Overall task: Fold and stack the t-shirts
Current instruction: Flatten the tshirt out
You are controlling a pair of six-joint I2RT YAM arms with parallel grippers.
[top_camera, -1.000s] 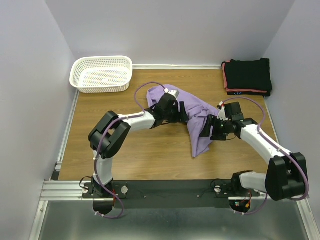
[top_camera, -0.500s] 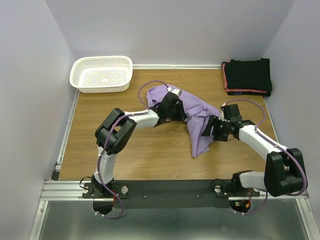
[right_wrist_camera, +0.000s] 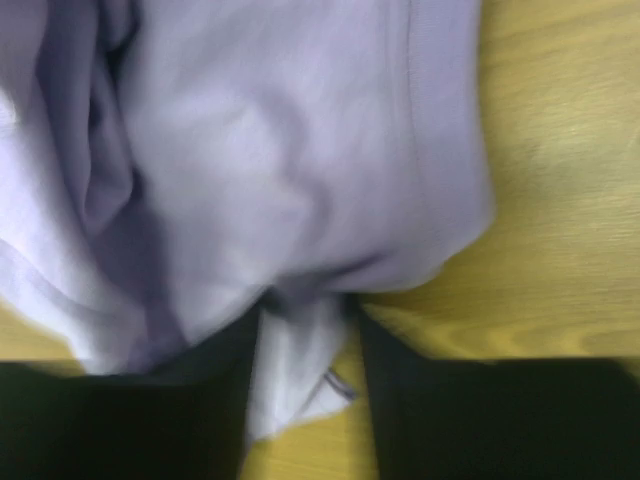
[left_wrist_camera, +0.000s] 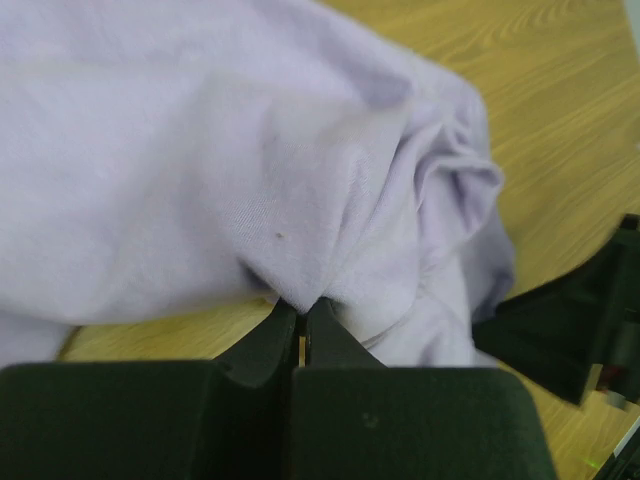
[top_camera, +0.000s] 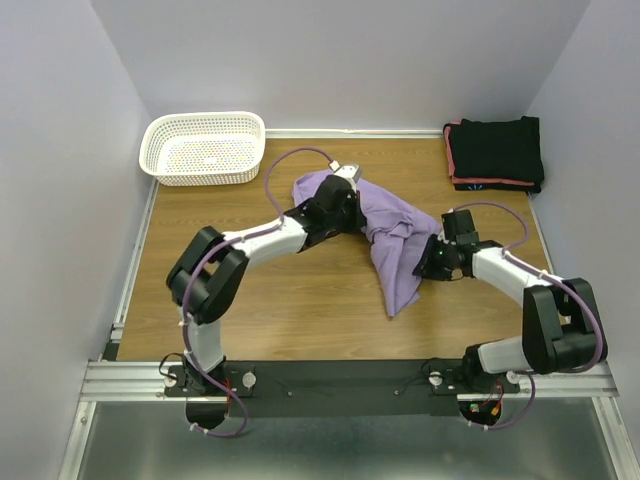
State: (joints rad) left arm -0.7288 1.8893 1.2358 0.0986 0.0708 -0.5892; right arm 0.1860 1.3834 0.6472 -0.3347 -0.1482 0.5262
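- White plastic mesh basket [top_camera: 205, 176], oblong with rounded corners; upright at far left corner of table.
- Brown wood-grain table top [top_camera: 300, 300], rectangular; pale trim along left and far edges.
- Plain pale grey-lilac walls [top_camera: 340, 60] on three sides.
- Silver metal rail [top_camera: 120, 378] bearing black plate [top_camera: 340, 385]; near edge.

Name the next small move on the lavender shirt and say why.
Probably close the right pincer: cloth of the lavender shirt lies between its open jaws, while the left pincer is shut on a fold, so both need a hold before spreading it.
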